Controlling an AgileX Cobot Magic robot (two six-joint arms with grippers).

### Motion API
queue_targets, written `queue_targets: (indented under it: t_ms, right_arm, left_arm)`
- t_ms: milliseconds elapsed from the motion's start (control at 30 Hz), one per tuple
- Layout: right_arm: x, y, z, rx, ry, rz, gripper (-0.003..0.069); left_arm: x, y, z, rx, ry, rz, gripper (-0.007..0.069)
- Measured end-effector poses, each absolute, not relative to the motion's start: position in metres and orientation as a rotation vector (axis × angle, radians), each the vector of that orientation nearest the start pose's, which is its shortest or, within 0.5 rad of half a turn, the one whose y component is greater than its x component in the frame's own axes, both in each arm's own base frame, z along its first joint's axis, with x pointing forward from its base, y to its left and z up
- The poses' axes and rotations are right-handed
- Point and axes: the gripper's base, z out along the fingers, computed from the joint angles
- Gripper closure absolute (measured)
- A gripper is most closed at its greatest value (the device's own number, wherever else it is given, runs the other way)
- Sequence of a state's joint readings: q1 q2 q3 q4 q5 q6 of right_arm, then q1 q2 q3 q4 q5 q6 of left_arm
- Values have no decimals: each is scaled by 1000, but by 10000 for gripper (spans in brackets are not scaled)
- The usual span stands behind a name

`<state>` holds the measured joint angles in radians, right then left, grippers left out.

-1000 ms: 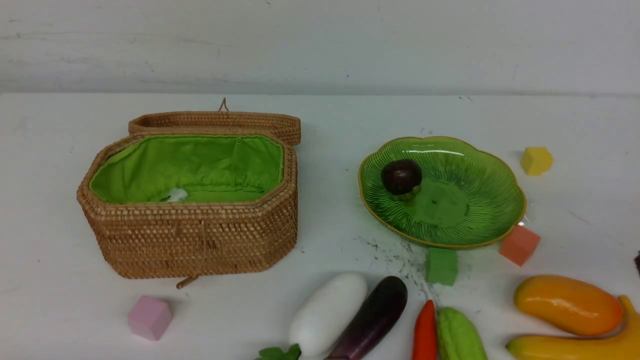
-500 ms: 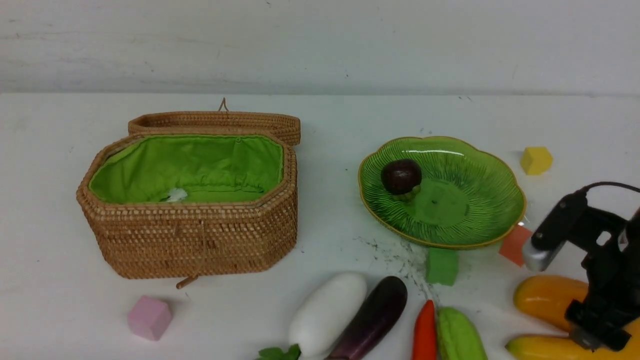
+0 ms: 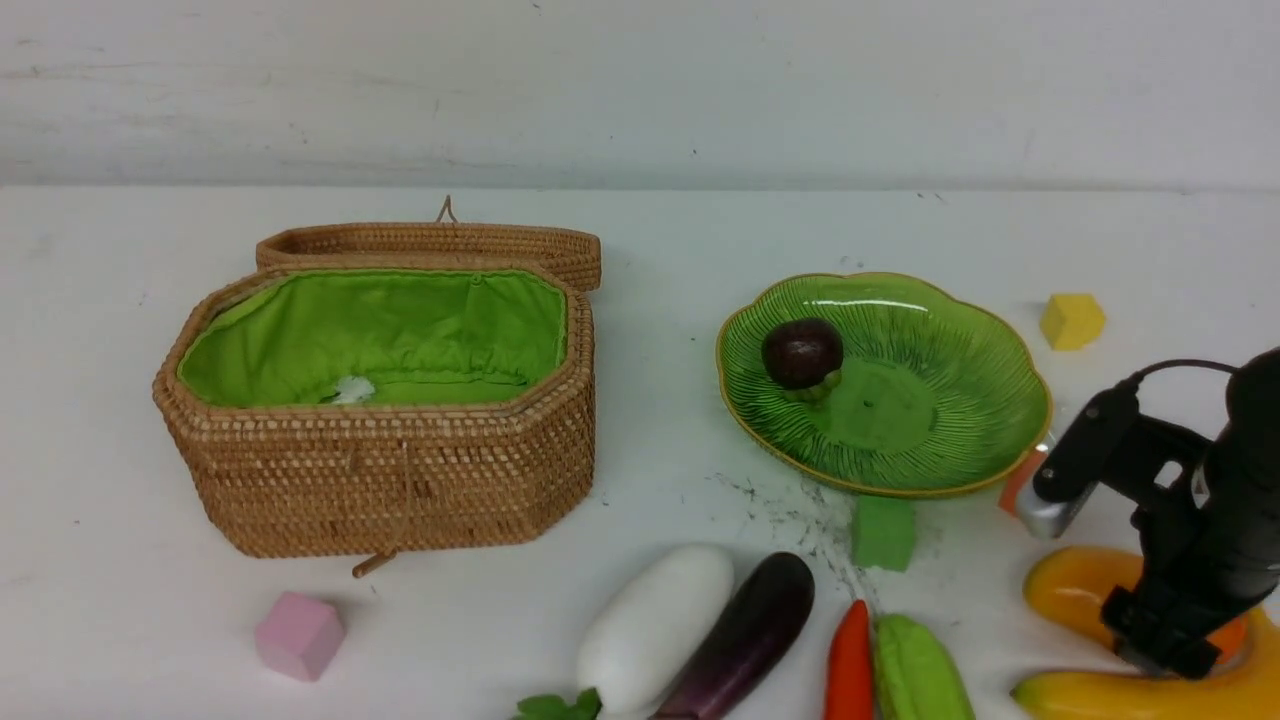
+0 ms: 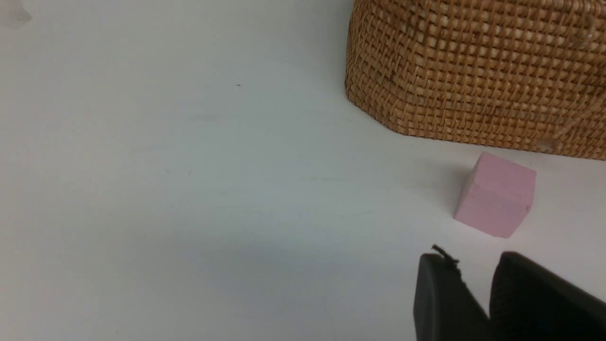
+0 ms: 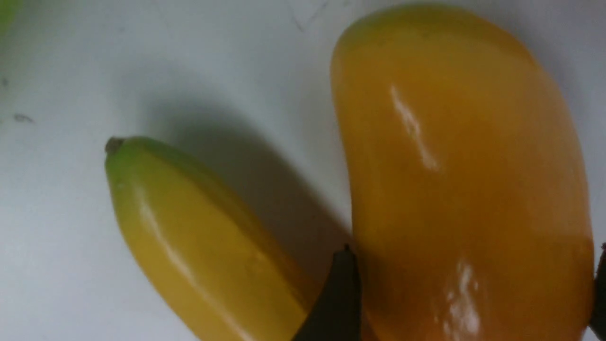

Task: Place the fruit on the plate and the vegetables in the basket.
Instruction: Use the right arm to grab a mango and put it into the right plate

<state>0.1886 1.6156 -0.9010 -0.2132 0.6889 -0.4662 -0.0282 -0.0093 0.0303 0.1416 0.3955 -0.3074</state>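
A second before, the near right corner of the white counter had held no arm. The black right arm had since come in and moved down over the oval orange toy mango. It covered part of that fruit and all but a sliver of the orange foam cube. Nothing else had shifted.

The right jaws stood released and spread wide with the mango between them. One dark finger sat in the gap between the mango and the long yellow toy banana, the other at the mango's far flank. The mango and banana lay on the counter by its near edge. The round dark purple toy mangosteen sat on the scalloped green glass plate.

The fat white radish, dark purple eggplant, slim red pepper and ridged green gourd lay along the near edge. They were outside the open woven rattan basket.

The right wrist view showed the fingers astride the mango; in the front view the arm partly hid them. Only the left wrist view showed the left jaws. Their fingers were drawn nearly together, clenched on nothing, near the pink foam cube beside the basket.
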Motion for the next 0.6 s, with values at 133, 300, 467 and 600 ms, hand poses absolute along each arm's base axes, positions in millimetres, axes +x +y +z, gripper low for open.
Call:
queue_targets:
  t_ms: [133,300,467,600]
  right_arm:
    - [297,45,167,-1156,2683,-263,1]
    - [306,48,159,-1156,2754,-240,92]
    - [318,50,167,-1141,2761,-244,92]
    - [328,51,190,-1113,2738,-260,92]
  left_arm:
    - [52,3,168,-177,1889,-87,461]
    - [52,3,168,-177,1889,-87,459]
    - [52,3,168,-177,1889,-87,454]
    - [52,3,168,-177,1889,-87,448]
